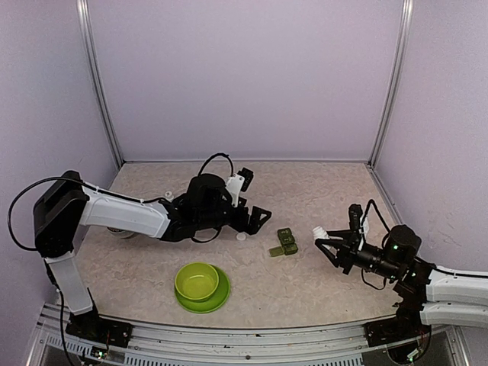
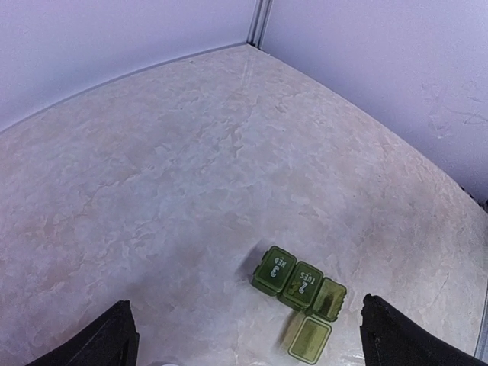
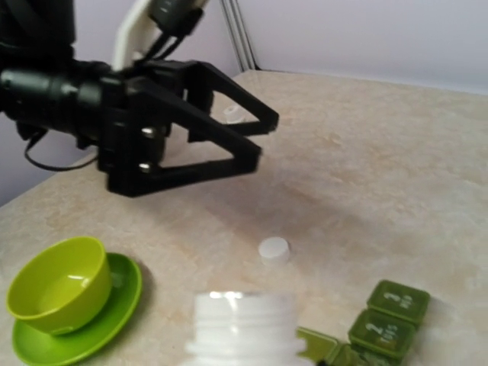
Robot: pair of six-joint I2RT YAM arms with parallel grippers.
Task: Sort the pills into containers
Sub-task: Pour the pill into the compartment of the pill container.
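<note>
The containers [image 2: 299,285] are a dark green strip of three compartments on the table. The ones marked 3 and 2 are lidded, and the end one has its lid [image 2: 310,338] flipped open. They also show as the pill box [image 1: 285,241] and the strip [image 3: 388,316]. My left gripper [image 1: 261,222] hovers open just left of them, its fingers [image 2: 107,341] wide apart and nothing between them. My right gripper [image 1: 323,238] is shut on a white, uncapped bottle [image 3: 244,326], mouth toward the box. A white cap [image 3: 274,250] lies loose on the table. No pills show.
A lime-green bowl [image 1: 197,280] on its plate [image 1: 221,297] stands near the front, left of centre. A small white object [image 1: 168,195] lies behind the left arm. Pale walls enclose the table on three sides.
</note>
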